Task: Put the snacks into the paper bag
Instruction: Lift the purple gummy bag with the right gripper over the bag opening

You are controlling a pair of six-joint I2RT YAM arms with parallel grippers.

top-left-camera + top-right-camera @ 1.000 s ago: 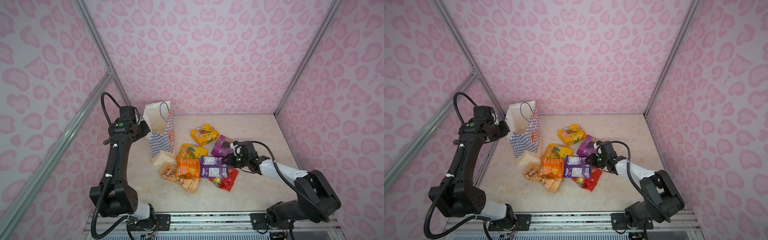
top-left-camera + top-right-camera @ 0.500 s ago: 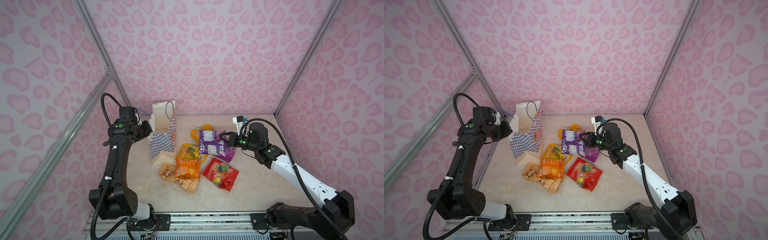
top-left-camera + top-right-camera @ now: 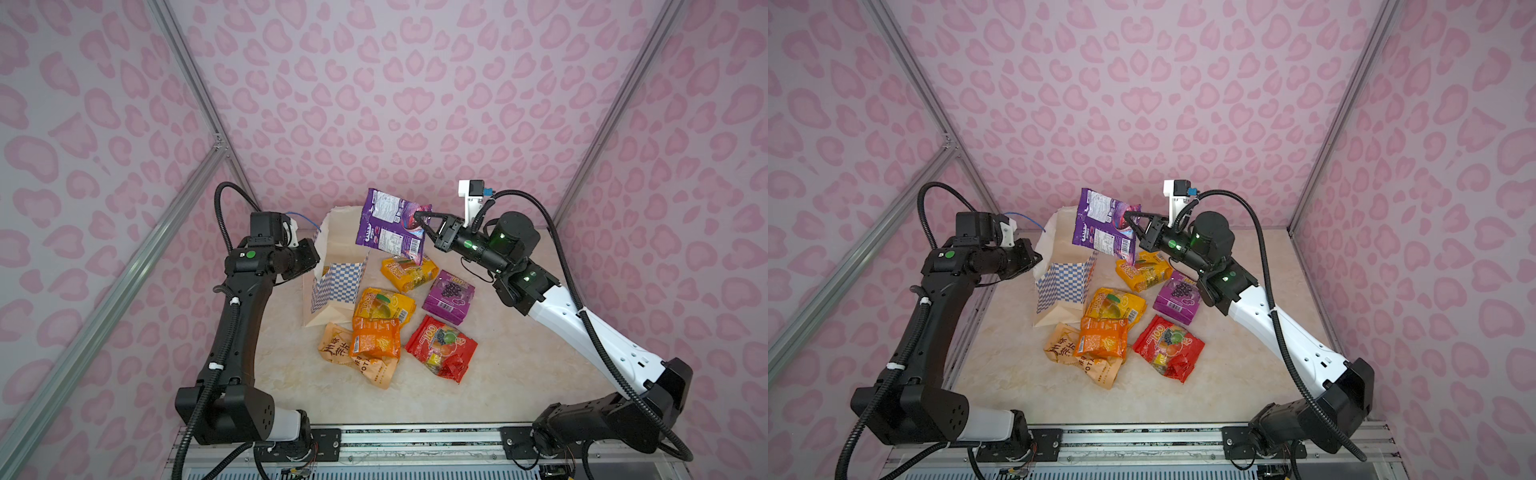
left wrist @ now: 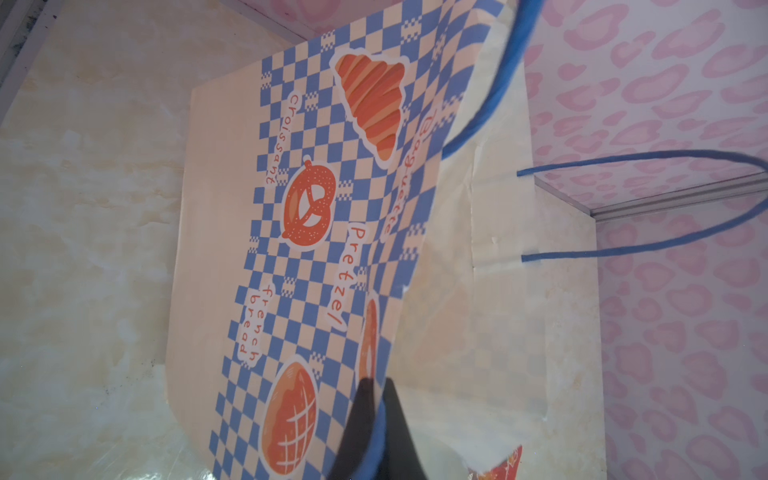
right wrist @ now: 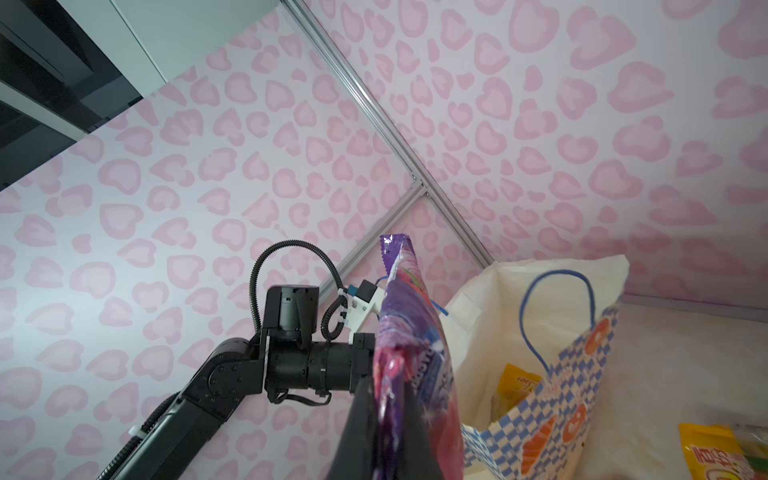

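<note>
Pinching the purple packet (image 3: 392, 226), the right gripper (image 3: 419, 218) hangs it just upper right of the paper bag (image 3: 332, 286), whose rim the left gripper (image 4: 377, 384) clamps.

The paper bag (image 3: 336, 284), cream with a blue-checkered band and blue cord handles, stands open on the table (image 3: 519, 353), its rim pinched by the left tool (image 4: 376, 384). A yellow packet (image 5: 515, 388) shows inside. The right tool (image 3: 419, 218) holds a purple packet (image 3: 390, 228) in the air near the bag's top. Beside the bag lie an orange-yellow packet (image 3: 409, 272), a grape packet (image 3: 449, 296), a lemon packet (image 3: 384, 305), an orange packet (image 3: 376, 338) overlapping a tan chip bag (image 3: 336, 349), and a red packet (image 3: 440, 347).
</note>
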